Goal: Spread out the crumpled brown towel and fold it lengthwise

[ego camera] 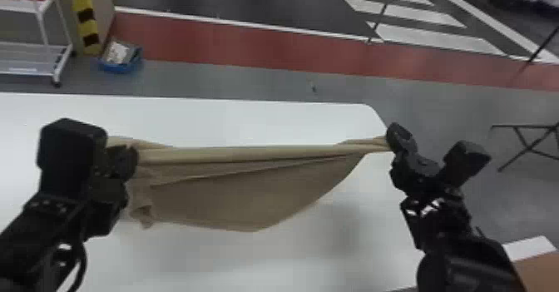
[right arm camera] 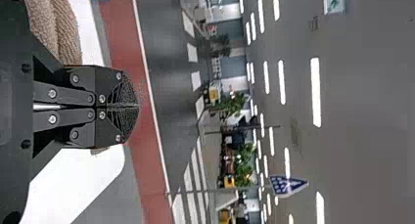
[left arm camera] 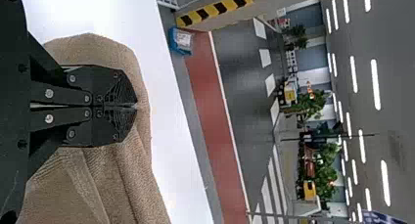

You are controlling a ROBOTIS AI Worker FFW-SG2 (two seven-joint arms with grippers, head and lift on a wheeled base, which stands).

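In the head view the brown towel (ego camera: 249,191) hangs stretched between the two grippers, its top edge pulled nearly straight and its lower part sagging to a blunt point over the white table. My left gripper (ego camera: 124,162) is at the towel's left end, where the cloth is bunched. At the right end my right gripper (ego camera: 395,141) holds a narrow gathered corner. In the left wrist view the left gripper (left arm camera: 136,106) is shut on the towel (left arm camera: 98,185), with cloth around both fingers. The right wrist view has the right gripper (right arm camera: 138,106) shut, with towel (right arm camera: 58,28) beside it.
A white table (ego camera: 249,122) lies under the towel, its rounded far right corner near my right gripper. Beyond it on the floor are a blue bin (ego camera: 120,64) and a white rack (ego camera: 58,62). Black stand legs (ego camera: 528,145) are at the right.
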